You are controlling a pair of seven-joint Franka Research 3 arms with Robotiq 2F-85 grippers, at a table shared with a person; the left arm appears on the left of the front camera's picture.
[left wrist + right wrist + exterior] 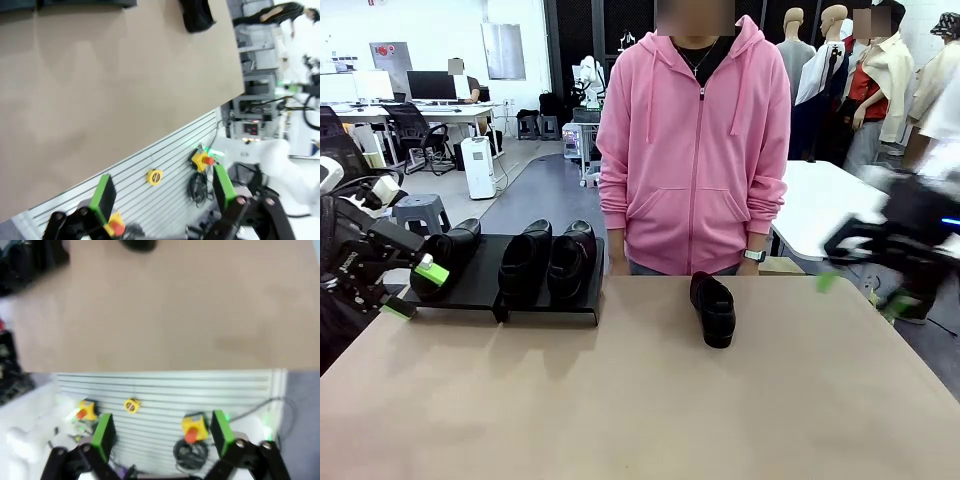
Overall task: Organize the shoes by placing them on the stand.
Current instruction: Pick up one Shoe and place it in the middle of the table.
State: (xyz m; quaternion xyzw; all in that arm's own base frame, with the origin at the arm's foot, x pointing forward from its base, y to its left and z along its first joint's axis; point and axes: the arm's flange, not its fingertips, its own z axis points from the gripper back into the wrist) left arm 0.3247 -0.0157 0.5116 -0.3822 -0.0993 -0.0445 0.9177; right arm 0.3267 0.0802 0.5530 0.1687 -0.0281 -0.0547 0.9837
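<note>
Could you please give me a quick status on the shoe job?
Left gripper open, empty, beside the stand. Right gripper open, empty. Three shoes on the stand; one shoe loose on the table before the person. Nothing in the way.

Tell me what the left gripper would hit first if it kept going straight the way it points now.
Probably the grey slatted panel below the table edge: the open left gripper faces it with nothing between. Depth is unclear.

Stand: low flat matte-black platform (pixel 480 290), far-left on table.
On stand: three glossy black leather loafers (pixel 525 262), upright.
Off stand: fourth matching loafer (pixel 713 308), table centre, well apart.
</note>
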